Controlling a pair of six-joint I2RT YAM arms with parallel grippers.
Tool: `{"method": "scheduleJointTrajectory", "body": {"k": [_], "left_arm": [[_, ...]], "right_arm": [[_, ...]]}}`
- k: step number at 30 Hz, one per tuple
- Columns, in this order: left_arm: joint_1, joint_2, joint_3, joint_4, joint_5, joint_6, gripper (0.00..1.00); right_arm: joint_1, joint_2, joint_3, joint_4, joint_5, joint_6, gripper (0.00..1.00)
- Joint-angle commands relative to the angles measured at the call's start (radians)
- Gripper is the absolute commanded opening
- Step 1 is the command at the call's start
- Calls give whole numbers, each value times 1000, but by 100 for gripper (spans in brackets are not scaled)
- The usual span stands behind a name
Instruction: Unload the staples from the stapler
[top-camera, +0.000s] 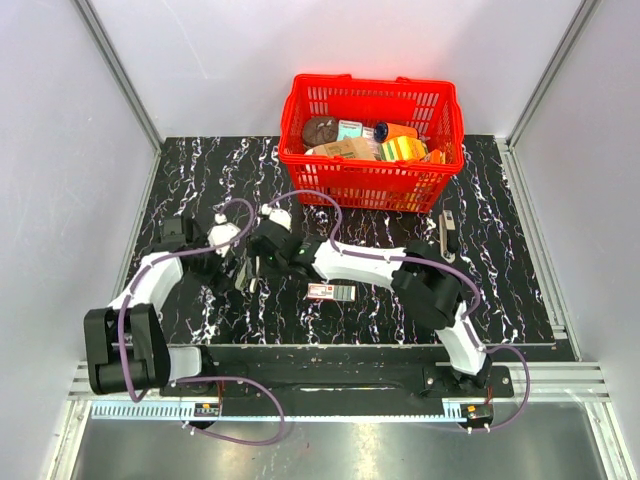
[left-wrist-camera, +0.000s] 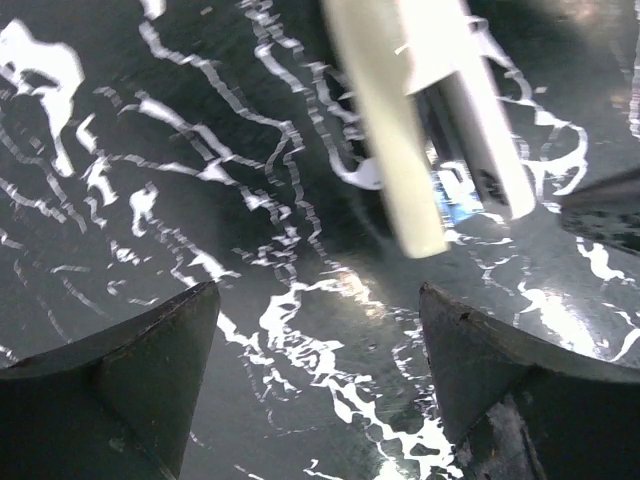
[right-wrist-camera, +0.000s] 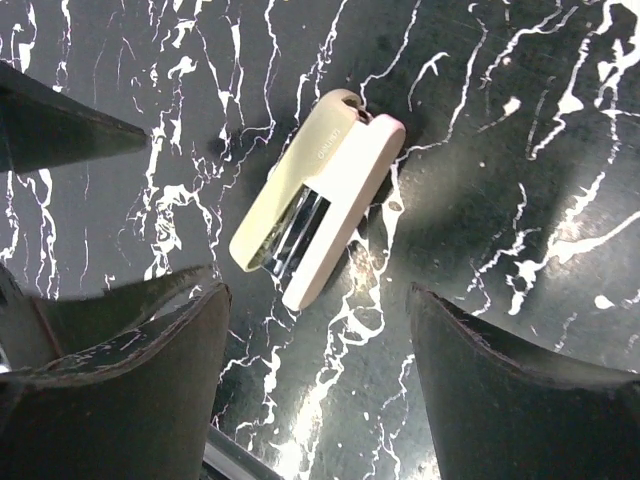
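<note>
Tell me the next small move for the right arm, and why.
Probably ease the right claw down and slightly forward to straddle the cream stapler. It lies loose on the table just ahead of that open claw, and the left claw, also open, is not lined up on it.

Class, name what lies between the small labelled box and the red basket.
Top view: the right arm's white link and a loop of purple cable cross behind the small labelled box; then bare table up to the red basket.
</note>
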Motion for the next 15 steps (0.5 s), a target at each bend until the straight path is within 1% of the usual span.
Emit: {"method": "scheduleJointTrajectory", "body": {"k": [1, 5, 8, 15], "left_arm": [[94, 58, 85, -12, 80, 33, 85], [161, 79, 110, -41, 113, 62, 85], [193, 77, 113, -55, 130, 80, 86], [215, 73, 101, -58, 140, 97, 86]], "right_arm": [[15, 53, 81, -21, -8, -20, 76], [22, 98, 124, -44, -11, -28, 74], [28, 113, 131, -49, -15, -28, 69], [36, 127, 127, -55, -19, -28, 58]]}}
